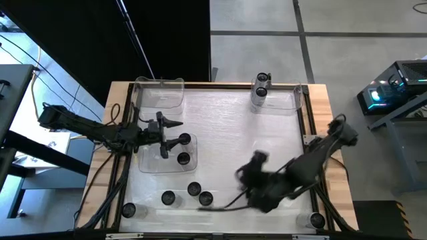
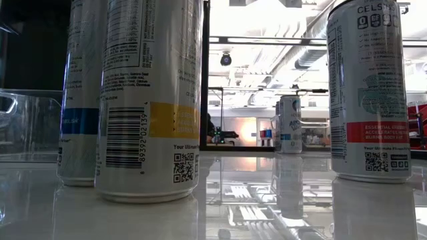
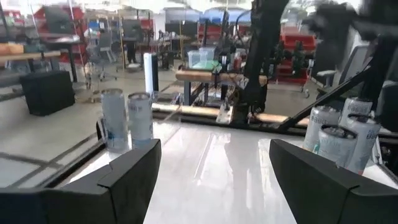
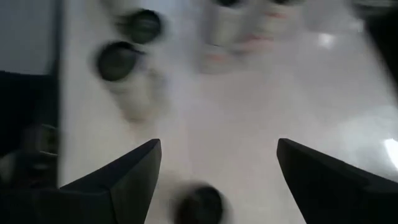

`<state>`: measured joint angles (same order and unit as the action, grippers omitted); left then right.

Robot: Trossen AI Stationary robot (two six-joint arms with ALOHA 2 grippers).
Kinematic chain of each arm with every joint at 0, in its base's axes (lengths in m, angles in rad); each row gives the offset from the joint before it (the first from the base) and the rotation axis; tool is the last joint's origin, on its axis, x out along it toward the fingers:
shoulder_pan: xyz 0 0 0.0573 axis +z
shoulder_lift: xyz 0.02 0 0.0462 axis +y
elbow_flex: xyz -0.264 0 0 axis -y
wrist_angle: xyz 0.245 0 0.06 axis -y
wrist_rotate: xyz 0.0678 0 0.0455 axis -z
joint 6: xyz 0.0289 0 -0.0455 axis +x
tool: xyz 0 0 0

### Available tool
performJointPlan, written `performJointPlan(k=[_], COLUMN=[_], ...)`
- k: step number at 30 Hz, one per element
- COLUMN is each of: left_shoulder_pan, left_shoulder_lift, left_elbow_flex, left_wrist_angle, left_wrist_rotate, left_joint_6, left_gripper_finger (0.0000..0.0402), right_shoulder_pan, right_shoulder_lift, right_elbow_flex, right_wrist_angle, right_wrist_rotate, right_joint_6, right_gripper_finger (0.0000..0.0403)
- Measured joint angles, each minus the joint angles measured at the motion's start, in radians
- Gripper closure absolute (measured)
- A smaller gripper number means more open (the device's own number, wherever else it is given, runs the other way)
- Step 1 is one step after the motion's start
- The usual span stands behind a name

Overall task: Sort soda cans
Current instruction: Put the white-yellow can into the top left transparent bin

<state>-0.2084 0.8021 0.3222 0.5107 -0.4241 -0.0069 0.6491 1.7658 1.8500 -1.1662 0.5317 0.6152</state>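
Silvery soda cans with dark tops stand upright on their bases on the white table. Two are in the far right tray [image 1: 261,85], two in the centre-left tray [image 1: 184,149], three in a cluster near the near edge [image 1: 193,195], and single cans stand at both near corners [image 1: 129,211] [image 1: 316,220]. My left gripper [image 1: 177,132] [image 3: 214,149] is open beside the centre-left tray's cans, with nothing between its fingers. My right gripper [image 1: 245,172] [image 4: 217,146] is open and blurred above the table's near middle, looking down on blurred cans [image 4: 118,59].
Clear plastic trays sit at the far left [image 1: 159,93], far right [image 1: 293,100] and centre-left [image 1: 150,163]. Bare white table lies in the middle [image 1: 227,127]. A wooden rim [image 1: 320,107] and cables edge the table. The low view shows cans close up [image 2: 147,100] [image 2: 370,93].
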Motion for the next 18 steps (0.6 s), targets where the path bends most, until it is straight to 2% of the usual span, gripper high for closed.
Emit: performJointPlan(k=[2,4,8,12,18], left_shoulder_pan=[-0.018,-0.042,-0.1,-0.157,-0.201], left_shoulder_lift=[0.0,0.0,-0.001,0.0,0.0], left_elbow_flex=[0.003,0.021,0.06,0.072,0.072], left_wrist_angle=[0.04,0.054,0.06,0.057,0.047], left_wrist_rotate=[-0.002,-0.02,-0.067,-0.091,-0.124], left_joint_6=[0.033,0.073,0.144,0.203,0.245], left_gripper_finger=[0.0108,0.0108,0.0108,0.0108,0.0108], right_shoulder_pan=[-0.001,0.0,0.0,-0.005,-0.028], right_shoulder_lift=[0.045,0.066,0.063,0.066,0.063], right_elbow_flex=[0.0,-0.001,0.0,0.0,-0.025], right_wrist_angle=[0.08,0.063,0.038,0.066,0.007], right_wrist_rotate=[-0.043,-0.035,0.093,0.066,0.061], right_joint_6=[-0.091,-0.111,-0.088,-0.142,-0.082], right_gripper_finger=[0.0091,0.0096,0.0109,0.0116,0.0117])
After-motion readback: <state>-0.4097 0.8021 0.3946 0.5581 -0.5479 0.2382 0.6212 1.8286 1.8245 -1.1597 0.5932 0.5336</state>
